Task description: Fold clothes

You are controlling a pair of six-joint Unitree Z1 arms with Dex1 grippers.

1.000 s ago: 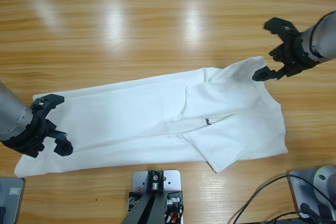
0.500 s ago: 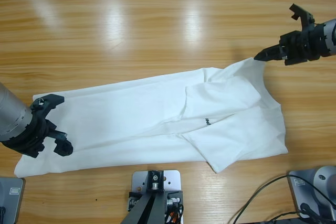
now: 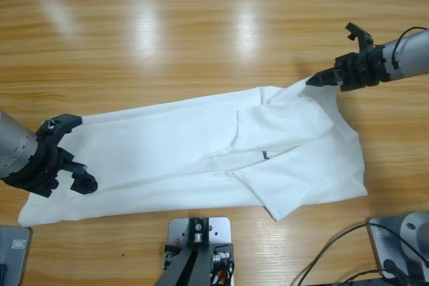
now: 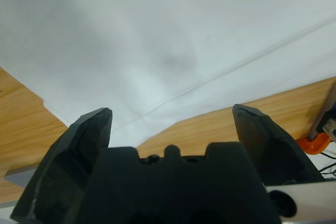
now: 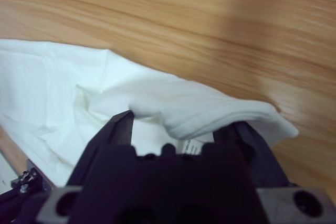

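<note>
High view: lying spread lengthwise on the table (image 3: 201,38), the shirt (image 3: 167,159), partly folded over at its right end. Reaching in slanted steeply down from the right edge, the right gripper (image 3: 322,78), fingers closing on the upper right corner, probably for the next fold. Hovering over the lower left hem, the left gripper (image 3: 70,155).

Left wrist view: pointing down at the shirt (image 4: 168,40), fingers spread wide, holding nothing.

Right wrist view: straddling a raised fold near the label, fingers part open; grip not yet firm.
</note>
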